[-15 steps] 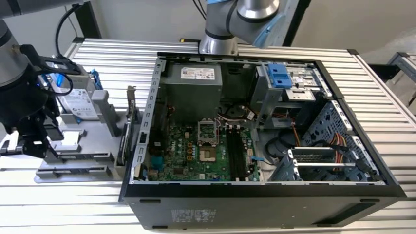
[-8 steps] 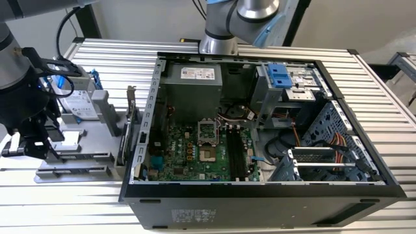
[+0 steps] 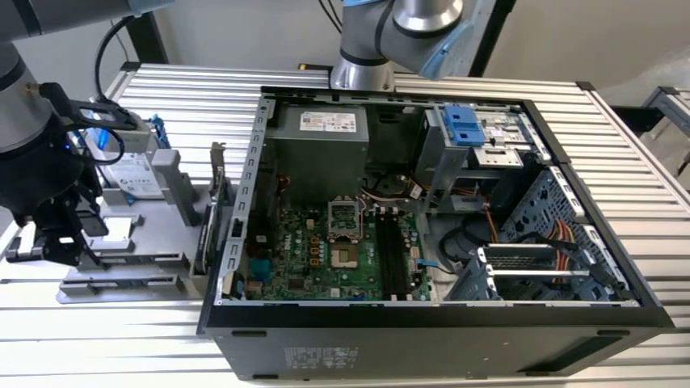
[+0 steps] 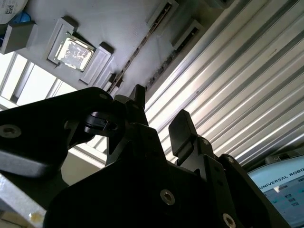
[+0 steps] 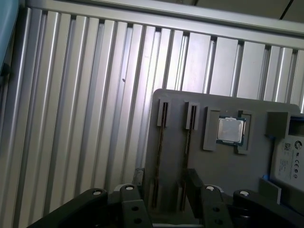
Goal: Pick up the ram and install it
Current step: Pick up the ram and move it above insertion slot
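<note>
First wrist view: ram (image 5: 160,161) shows as a thin dark line, on edge in a slot of the grey tray (image 5: 228,175); near end hidden behind the gripper (image 5: 165,179). Long axis runs straight away from the fingers (image 5: 192,183), which are spread, gripping nothing. Exterior view: tray at 9 o'clock of the computer case (image 3: 431,339).

The silver-grey cylindrical metal arm (image 3: 401,18) is built from tubular segments fitted with light blue plastic joint caps (image 3: 448,44). Its bulky wrist section (image 3: 32,174) is housed in black, with thin black cables (image 3: 99,61) routed alongside. The matte black, angular gripper (image 4: 159,107) has two blocky black fingers (image 4: 183,130) and round silver screw heads (image 4: 165,196).
</note>
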